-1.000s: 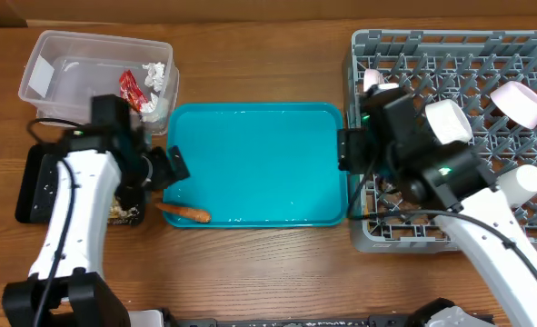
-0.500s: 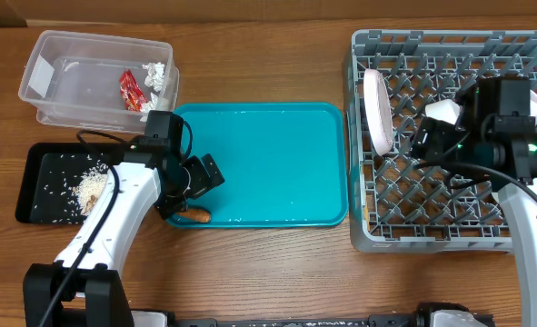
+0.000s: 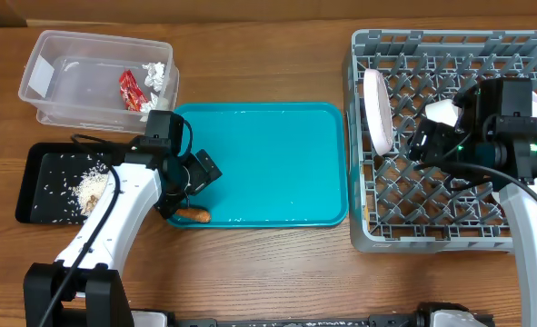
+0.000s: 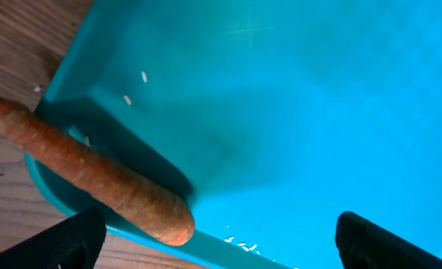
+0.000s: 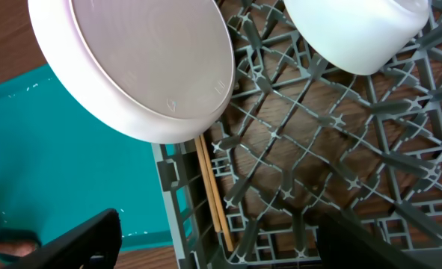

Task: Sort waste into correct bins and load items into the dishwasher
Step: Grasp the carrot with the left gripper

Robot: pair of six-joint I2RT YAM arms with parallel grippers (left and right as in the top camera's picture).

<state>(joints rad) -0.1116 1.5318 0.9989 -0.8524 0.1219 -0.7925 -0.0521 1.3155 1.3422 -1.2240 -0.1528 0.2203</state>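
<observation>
Carrot piece [image 3: 193,214] lies across the near-left rim of the teal tray [image 3: 268,154], one end out over the wood, just right of the black tray [image 3: 23,186]. Left gripper [image 3: 204,173] hovers at its far side, jaws wide apart, empty. Best approach, I judge: drop lower, straddle the carrot crosswise, clear the rim. Right gripper [image 3: 427,138] is spread and empty too, over the dish rack [image 3: 450,218].

Both arms are the same build: the left arm [image 3: 104,218] and right arm [image 3: 533,227] have glossy white tube links with chunky black joint blocks [image 3: 162,127]. Thin black cables [image 3: 94,232] loop alongside them. There's a tiny green light [image 3: 532,148] on the right one. The left end effector [image 3: 192,186] and right end effector [image 3: 427,141] are all black, with matte fingers [image 4: 67,240].
</observation>
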